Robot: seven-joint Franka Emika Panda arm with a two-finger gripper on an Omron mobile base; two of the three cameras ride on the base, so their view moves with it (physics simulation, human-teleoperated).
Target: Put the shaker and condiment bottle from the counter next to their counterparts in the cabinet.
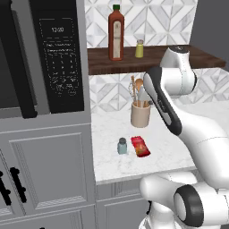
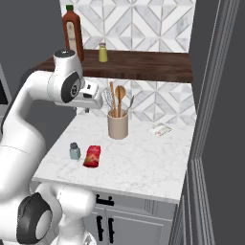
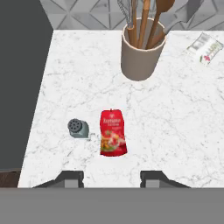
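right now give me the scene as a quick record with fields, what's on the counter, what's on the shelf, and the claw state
counter: white marble
shaker: upright on counter, left of red packet in hand view
red packet: lying flat beside shaker
utensil crock: behind them, holds wooden spoons
small white packet: flat, far side of counter
shelf: dark wood, above counter
tall red bottle: on shelf
yellow-green shaker: on shelf, beside bottle
claw: high over counter, holding nothing, open

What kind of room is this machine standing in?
Most likely a kitchen: a marble counter carries a crock of cooking utensils, a wooden shelf holds a sauce bottle, and a microwave sits above grey cabinets.
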